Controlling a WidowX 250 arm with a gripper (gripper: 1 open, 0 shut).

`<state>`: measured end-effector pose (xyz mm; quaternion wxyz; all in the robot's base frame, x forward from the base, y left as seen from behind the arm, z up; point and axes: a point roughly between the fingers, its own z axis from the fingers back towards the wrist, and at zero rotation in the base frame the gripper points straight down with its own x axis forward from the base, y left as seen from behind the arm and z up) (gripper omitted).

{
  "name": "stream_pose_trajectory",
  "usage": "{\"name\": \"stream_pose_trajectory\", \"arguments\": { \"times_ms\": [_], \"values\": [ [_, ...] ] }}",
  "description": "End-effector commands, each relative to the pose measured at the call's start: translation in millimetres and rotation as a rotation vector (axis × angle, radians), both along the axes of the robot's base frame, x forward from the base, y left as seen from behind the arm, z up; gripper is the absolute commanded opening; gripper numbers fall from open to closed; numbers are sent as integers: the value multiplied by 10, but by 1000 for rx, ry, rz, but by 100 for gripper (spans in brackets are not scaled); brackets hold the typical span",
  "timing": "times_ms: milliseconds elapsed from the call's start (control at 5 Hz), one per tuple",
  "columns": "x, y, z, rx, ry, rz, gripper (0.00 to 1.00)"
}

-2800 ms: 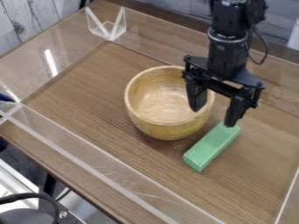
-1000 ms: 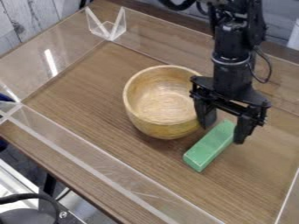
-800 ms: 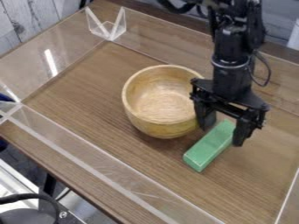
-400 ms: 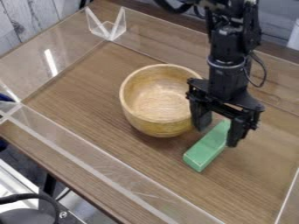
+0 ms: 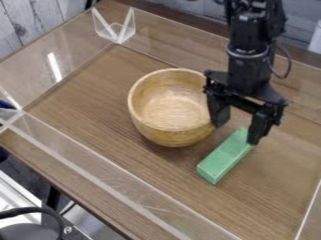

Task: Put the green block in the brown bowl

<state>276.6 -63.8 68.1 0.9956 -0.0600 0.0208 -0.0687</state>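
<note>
The green block lies flat on the wooden table, just right of and in front of the brown bowl. The bowl stands upright with nothing inside it. My gripper hangs from the black arm over the block's far end, its fingers pointing down and open. One finger is close to the bowl's right rim, the other is above the block's upper end. Nothing is between the fingers.
Clear acrylic walls fence the wooden table on the left, front and right. A small clear bracket stands at the back left. Black cables run behind the arm at top right.
The gripper has lifted slightly and drawn back from the block while staying open. The bowl has shifted a little to the left. The block has stayed in place.
</note>
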Motion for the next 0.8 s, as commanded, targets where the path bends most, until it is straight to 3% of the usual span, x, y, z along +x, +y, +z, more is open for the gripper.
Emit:
{"name": "stream_pose_trajectory", "arguments": {
  "times_ms": [0, 400, 600],
  "values": [
    [89, 12, 195, 9, -64, -4, 100],
    [65, 49, -123, 41, -4, 36, 100],
    [25, 98, -209, 43, -8, -2, 100]
  ]
}}
